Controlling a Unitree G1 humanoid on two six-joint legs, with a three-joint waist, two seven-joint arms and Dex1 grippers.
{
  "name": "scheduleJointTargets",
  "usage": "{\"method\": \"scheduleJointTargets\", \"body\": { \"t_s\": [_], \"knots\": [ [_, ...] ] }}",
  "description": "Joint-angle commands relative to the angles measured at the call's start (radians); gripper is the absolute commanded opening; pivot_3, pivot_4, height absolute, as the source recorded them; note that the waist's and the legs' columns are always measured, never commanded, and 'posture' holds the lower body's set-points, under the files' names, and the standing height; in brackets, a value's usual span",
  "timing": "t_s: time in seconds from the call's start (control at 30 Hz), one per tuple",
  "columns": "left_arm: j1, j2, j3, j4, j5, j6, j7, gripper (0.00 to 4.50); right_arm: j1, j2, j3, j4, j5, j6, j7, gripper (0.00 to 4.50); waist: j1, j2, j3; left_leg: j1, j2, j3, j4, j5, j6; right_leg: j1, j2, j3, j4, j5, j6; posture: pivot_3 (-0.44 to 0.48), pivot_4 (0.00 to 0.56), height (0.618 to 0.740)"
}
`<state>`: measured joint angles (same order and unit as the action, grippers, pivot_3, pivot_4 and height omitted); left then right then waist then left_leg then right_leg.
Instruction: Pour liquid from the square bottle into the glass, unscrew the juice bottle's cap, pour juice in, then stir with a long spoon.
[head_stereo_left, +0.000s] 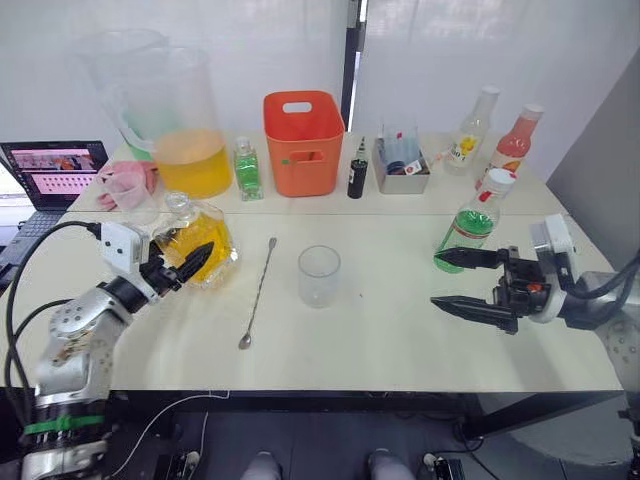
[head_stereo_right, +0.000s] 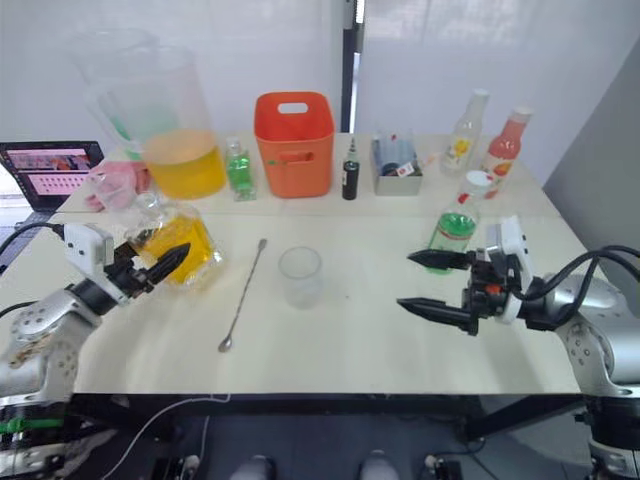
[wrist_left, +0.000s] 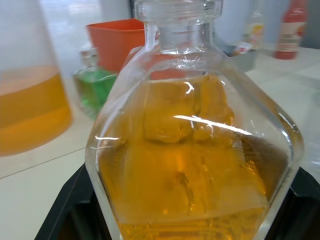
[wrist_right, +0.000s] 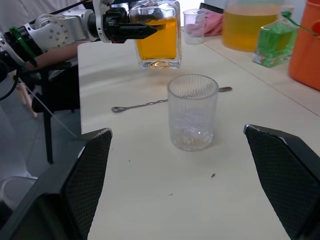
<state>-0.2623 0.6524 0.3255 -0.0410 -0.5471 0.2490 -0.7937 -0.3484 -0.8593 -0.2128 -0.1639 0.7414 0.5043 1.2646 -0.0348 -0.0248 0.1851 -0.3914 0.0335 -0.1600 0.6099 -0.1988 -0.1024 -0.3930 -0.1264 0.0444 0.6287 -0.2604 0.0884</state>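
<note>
The square bottle (head_stereo_left: 195, 242), clear glass holding amber liquid, is held in the air over the table's left. My left gripper (head_stereo_left: 192, 262) is shut on its lower body, one black finger (wrist_left: 65, 220) on each side. The glass (head_stereo_left: 319, 275) is empty and upright at the table's middle. Left of it, the long spoon (head_stereo_left: 258, 292) lies flat on the table. The juice bottle (head_stereo_left: 470, 222) with green liquid and its white cap (head_stereo_left: 498, 180) on stands at the right. My right gripper (head_stereo_left: 436, 279) hangs wide open just in front of that bottle, pointing toward the glass (wrist_right: 192, 112) and holding nothing.
Along the back stand two big pitchers (head_stereo_left: 190, 130), a small green bottle (head_stereo_left: 246, 168), an orange bin (head_stereo_left: 303, 140), a small dark bottle (head_stereo_left: 357, 175), a metal tray (head_stereo_left: 400, 172), a yellow-labelled bottle (head_stereo_left: 472, 132) and a pink bottle (head_stereo_left: 515, 140). A laptop (head_stereo_left: 55, 170) sits far left.
</note>
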Motion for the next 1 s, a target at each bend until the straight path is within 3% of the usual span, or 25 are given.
{"method": "scheduleJointTargets", "body": {
  "t_s": [0.03, 0.3, 0.6, 1.0],
  "knots": [
    [0.036, 0.051, 0.014, -0.198, -0.137, 0.078, -0.103, 2.8, -0.024, -0.004, 0.002, -0.02, 0.018, 0.005, 0.022, 4.5, 0.0, 0.0, 0.0, 0.0, 0.0, 0.0, 0.0, 0.0, 0.0, 0.0, 0.0, 0.0, 0.0, 0.0, 0.0, 0.0, 0.15, 0.74],
    [0.166, 0.091, -0.071, -0.315, -0.201, 0.145, -0.305, 2.8, -0.027, 0.024, 0.03, -0.084, 0.028, 0.021, -0.004, 4.5, -0.008, 0.001, 0.002, 0.0, 0.0, 0.0, -0.001, 0.0, 0.0, -0.001, 0.0, 0.0, 0.001, -0.001, -0.001, 0.0, 0.15, 0.74],
    [-0.008, -0.018, -0.318, -0.272, -0.07, 0.09, -0.346, 2.8, 0.044, -0.003, -0.014, -0.171, 0.028, 0.041, -0.064, 4.5, 0.012, 0.001, 0.002, 0.0, 0.0, 0.0, 0.001, 0.0, 0.0, 0.0, 0.0, 0.0, 0.0, 0.0, -0.001, 0.0, 0.15, 0.74],
    [-0.148, -0.092, -0.435, -0.044, 0.081, -0.088, -0.465, 2.8, 0.115, -0.019, -0.044, -0.319, 0.082, 0.097, -0.168, 4.5, 0.008, 0.001, 0.002, 0.0, 0.0, 0.0, 0.001, 0.0, 0.0, 0.0, 0.0, 0.0, 0.001, 0.0, -0.001, 0.0, 0.15, 0.74]
  ]
}}
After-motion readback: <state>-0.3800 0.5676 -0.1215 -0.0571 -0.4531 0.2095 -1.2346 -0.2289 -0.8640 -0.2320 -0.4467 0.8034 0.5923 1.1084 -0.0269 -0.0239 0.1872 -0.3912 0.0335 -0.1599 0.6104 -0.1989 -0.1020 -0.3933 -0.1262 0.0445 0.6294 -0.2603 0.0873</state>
